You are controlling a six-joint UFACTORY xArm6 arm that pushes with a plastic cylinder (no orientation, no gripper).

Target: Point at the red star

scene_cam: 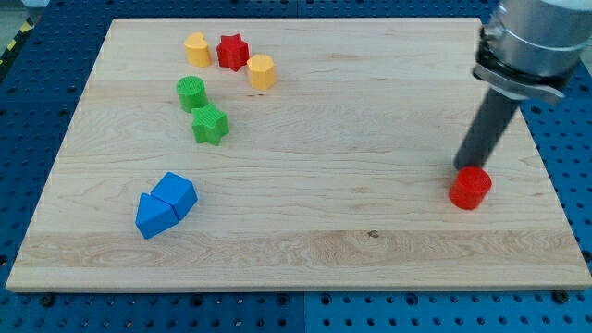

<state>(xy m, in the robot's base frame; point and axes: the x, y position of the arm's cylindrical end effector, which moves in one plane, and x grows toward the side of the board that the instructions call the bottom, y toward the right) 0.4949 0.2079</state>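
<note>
A: Camera view, board contents, left to right?

B: Item 1, near left: blue wedge block (153,216) touching blue cube (176,192) on the wooden board (324,250). Item 2, left of centre: green cylinder (191,92), green star (210,124) just nearer than it. Item 3, far left: yellow block (197,48), red star (232,51), second yellow block (262,71), in a tight row; the star sits between the yellows, touching or nearly so.

A: And the right side?

B: Item 4: red cylinder (471,188). My tip (463,167) is just behind it, at its far-left edge, contact uncertain. No hand fitted, so nothing is grasped. The tip stands well apart from the red star; open board lies between, yellow blocks flanking the star.
</note>
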